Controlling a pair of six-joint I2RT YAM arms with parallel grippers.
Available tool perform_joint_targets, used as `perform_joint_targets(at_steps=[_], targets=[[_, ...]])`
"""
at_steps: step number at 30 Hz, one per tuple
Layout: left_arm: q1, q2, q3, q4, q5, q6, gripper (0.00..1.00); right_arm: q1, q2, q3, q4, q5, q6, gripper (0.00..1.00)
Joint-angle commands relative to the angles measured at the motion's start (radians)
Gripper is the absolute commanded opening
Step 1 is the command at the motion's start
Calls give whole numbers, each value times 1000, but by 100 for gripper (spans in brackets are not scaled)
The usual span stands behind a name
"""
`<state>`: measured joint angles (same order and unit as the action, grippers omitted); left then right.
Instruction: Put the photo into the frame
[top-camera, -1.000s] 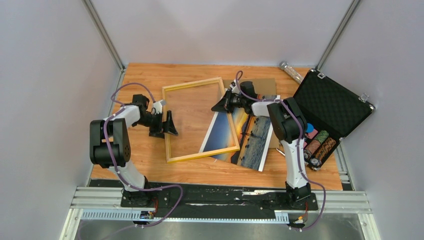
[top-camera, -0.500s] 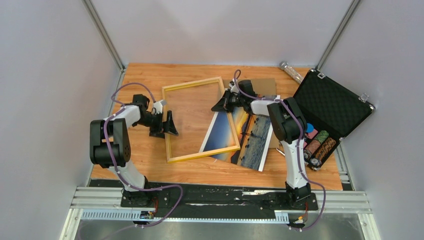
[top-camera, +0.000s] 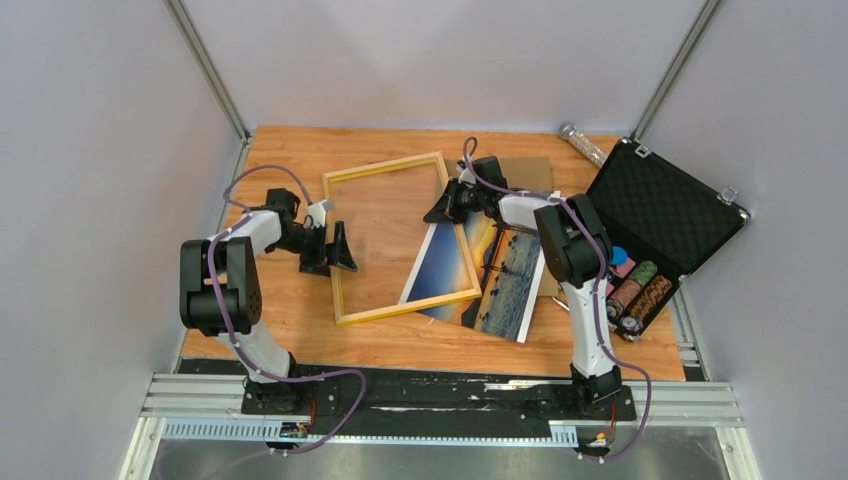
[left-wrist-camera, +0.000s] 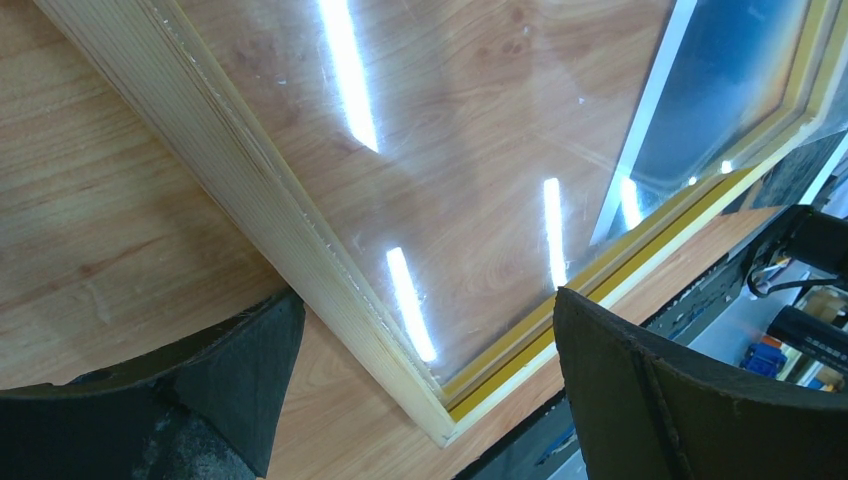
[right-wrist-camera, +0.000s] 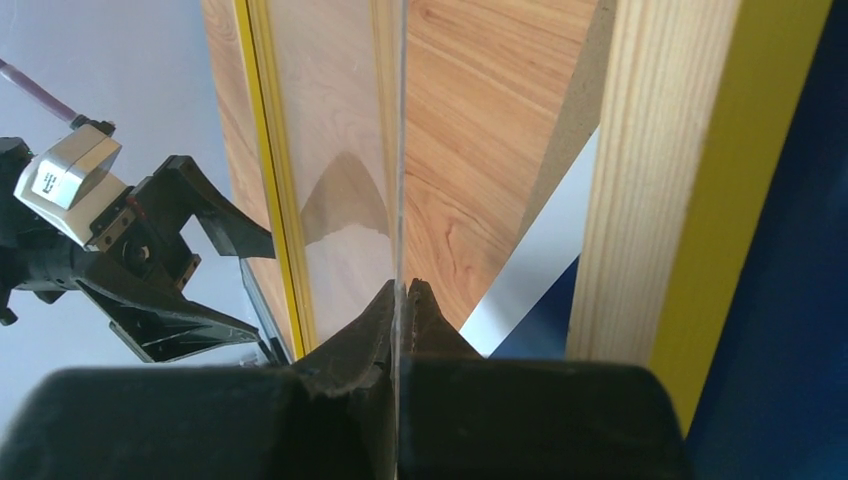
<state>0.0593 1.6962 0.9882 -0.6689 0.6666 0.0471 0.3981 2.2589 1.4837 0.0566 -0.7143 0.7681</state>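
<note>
Wooden worktop (top-camera: 420, 345) carries everything, and the step judged in hand is readying the frame (top-camera: 408, 308) for loading. The left end effector (top-camera: 335, 250) is spread wide, its fingers straddling the frame's left rail. Beyond it, across the opening, the right end effector (top-camera: 447, 207) is pinched together on the edge of a clear pane (right-wrist-camera: 345, 120). The photo (top-camera: 515, 275), a glossy orange sunset over blue with a thin white edge, lies half under the frame, on the near side of the right end effector. Next, the frame and photo need to be squared up.
</note>
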Motion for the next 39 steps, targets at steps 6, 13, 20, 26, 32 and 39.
perform_joint_targets(at_steps=[6,13,20,26,32,39], targets=[[-33,-97,61,-17,35,-2,100,42,9,44,-52,86,-74,0],[-32,-136,176,-18,-28,-25,100,42,1,39,-83,100,-95,0],[-32,-120,250,-17,-44,-52,100,43,6,47,-89,106,-105,0],[-39,-97,248,24,-49,-93,100,45,17,52,-94,114,-112,0],[-108,-60,242,92,-66,-156,100,47,18,56,-101,121,-118,0],[-186,45,246,206,-21,-277,100,48,18,55,-105,125,-121,0]])
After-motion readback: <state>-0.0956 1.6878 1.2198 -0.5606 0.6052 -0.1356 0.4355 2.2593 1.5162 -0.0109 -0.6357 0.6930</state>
